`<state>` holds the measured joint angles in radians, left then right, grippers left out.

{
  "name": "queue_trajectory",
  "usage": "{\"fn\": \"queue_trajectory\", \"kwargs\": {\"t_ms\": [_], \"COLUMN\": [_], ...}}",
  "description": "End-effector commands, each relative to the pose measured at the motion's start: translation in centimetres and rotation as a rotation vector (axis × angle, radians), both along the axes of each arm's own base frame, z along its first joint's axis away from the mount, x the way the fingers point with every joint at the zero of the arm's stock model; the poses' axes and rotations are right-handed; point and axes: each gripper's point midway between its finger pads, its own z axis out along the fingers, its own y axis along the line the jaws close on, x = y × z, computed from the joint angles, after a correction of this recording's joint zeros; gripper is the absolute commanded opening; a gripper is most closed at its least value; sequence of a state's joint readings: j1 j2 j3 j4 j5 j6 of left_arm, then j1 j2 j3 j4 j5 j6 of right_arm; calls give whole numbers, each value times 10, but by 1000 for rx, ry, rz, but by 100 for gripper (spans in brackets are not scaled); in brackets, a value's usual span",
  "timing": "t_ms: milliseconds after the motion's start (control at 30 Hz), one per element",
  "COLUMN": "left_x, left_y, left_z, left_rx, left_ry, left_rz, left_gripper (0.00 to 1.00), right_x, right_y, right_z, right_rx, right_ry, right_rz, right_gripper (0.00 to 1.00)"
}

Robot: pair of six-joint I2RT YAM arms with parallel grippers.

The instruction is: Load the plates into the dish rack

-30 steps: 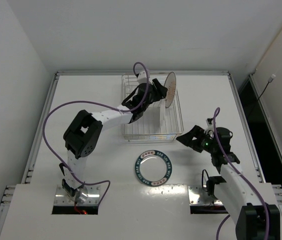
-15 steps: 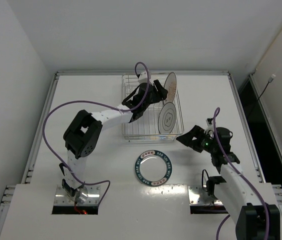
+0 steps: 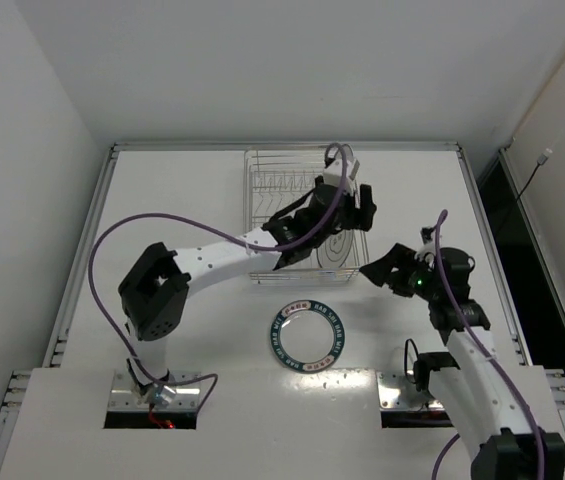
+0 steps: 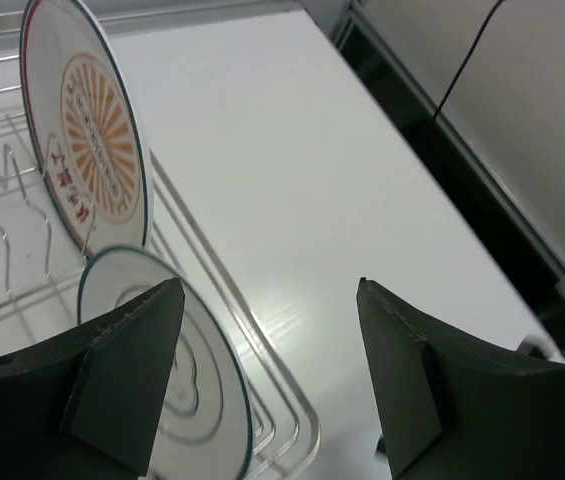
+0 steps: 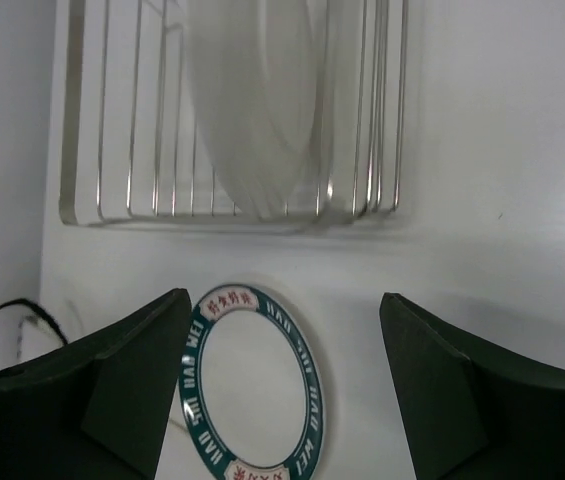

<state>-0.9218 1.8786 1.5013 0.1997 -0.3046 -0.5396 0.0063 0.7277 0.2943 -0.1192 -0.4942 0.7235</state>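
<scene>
**Clerk:** Where do the plates stand?

**Inspector:** Two are in the rack (image 3: 267, 210). The striped plate (image 4: 87, 130) stands upright at its far right. The plain plate (image 4: 212, 400) sits tilted at its near right. The teal plate (image 3: 308, 333) lies flat on the table (image 3: 162, 200), just in front of the rack, not yet loaded.

**Clerk:** Grippers?

**Inspector:** The left gripper (image 4: 267, 330) is over the rack's right side, jaws wide, nothing between them. The right gripper (image 5: 284, 330) is beside the rack's near right corner, facing the teal plate, jaws wide and empty.

**Clerk:** Materials?

**Inspector:** Rack: thin bright wire, rectangular, open grid. Plates: round, shallow, smooth-glazed. The teal one has a dark marked band round a white well.

**Clerk:** Handling of the teal plate?

**Inspector:** Judged stiff, light, slick and liable to chip. Lying flat, it offers only its rim, so take it there, one finger under the edge and one on top. A loose pinch may let it slide, and a hard set-down on the wire may chip it.
</scene>
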Motion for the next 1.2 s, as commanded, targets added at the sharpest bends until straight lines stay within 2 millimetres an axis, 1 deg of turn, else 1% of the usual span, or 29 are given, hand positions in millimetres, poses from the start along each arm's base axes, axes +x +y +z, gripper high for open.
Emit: {"fn": "queue_trajectory", "kwargs": {"t_ms": [0, 33, 67, 100, 133, 167, 200, 233, 267, 300, 333, 367, 400, 433, 467, 500, 533, 600, 633, 700, 733, 800, 833, 900, 933, 967, 1000, 1100, 1167], "left_x": [-20, -28, -32, -38, -51, -54, -59, -65, -70, -72, -80, -84, -83, -85, -88, -90, -93, -95, -96, -97, -98, -101, -101, -100, -100, -100, -102, -105, -108], "left_y": [48, 56, 70, 88, 109, 127, 146, 184, 204, 234, 261, 277, 296, 309, 319, 334, 343, 354, 363, 367, 373, 377, 378, 375, 375, 375, 378, 384, 387], "left_z": [51, 57, 64, 54, 78, 82, 69, 83, 84, 76, 82, 81, 72, 70, 64, 58, 50, 41, 31, 21, 8, 1, 1, 5, 8, 8, 8, 9, 10], "left_rx": [132, 142, 153, 219, 201, 224, 262, 262, 262, 263, 248, 234, 228, 226, 238, 228, 257, 263, 277, 300, 333, 350, 359, 346, 357, 368, 375, 364, 362], "left_ry": [-124, -142, -160, -173, -207, -225, -210, -215, -204, -176, -164, -152, -131, -131, -126, -121, -104, -84, -72, -63, -51, -48, -50, -50, -56, -58, -55, -65, -71], "left_rz": [106, 115, 137, 176, 206, 244, 286, 404, 468, 589, 639, 679, 731, 757, 771, 802, 815, 841, 860, 867, 882, 892, 891, 877, 874, 871, 870, 896, 896], "left_gripper": [67, 67, 67, 67, 67, 67, 67, 67, 68, 70, 71, 72, 73, 74, 74, 76, 76, 78, 78, 78, 78, 78, 78, 79, 80, 80, 82, 87, 88], "right_x": [26, 28, 29, 32, 39, 45, 49, 57, 60, 67, 73, 77, 81, 83, 87, 88, 89, 91, 94, 98, 100, 104, 105, 109, 113, 115, 118, 125, 130], "right_y": [-25, -31, -35, -40, -43, -46, -48, -48, -42, -33, -30, -26, -23, -14, -15, -12, -6, -3, 1, 3, 2, 10, 8, 14, 13, 17, 20, 24, 23], "right_z": [96, 107, 117, 133, 128, 137, 130, 126, 122, 128, 114, 110, 105, 105, 103, 102, 100, 102, 106, 113, 110, 109, 101, 87, 83, 81, 74, 69, 62], "right_rx": [-183, -231, -260, -295, -340, -357, -365, -367, -352, -324, -308, -305, -314, -313, -330, -334, -329, -337, -344, -355, -362, -367, -389, -405, -414, -413, -432, -447, -467], "right_ry": [-294, -328, -348, -360, -333, -345, -318, -301, -299, -330, -284, -273, -262, -261, -258, -263, -259, -263, -268, -286, -277, -269, -247, -210, -204, -206, -192, -184, -166], "right_rz": [-82, -87, -100, -115, -104, -112, -118, -115, -86, -71, -76, -74, -71, -59, -75, -73, -63, -66, -66, -67, -73, -56, -54, -36, -45, -36, -25, -16, -15], "right_gripper": [72, 71, 71, 69, 69, 64, 60, 56, 46, 43, 41, 41, 41, 41, 41, 41, 42, 44, 45, 47, 48, 48, 48, 48, 48, 49, 49, 49, 45]}}
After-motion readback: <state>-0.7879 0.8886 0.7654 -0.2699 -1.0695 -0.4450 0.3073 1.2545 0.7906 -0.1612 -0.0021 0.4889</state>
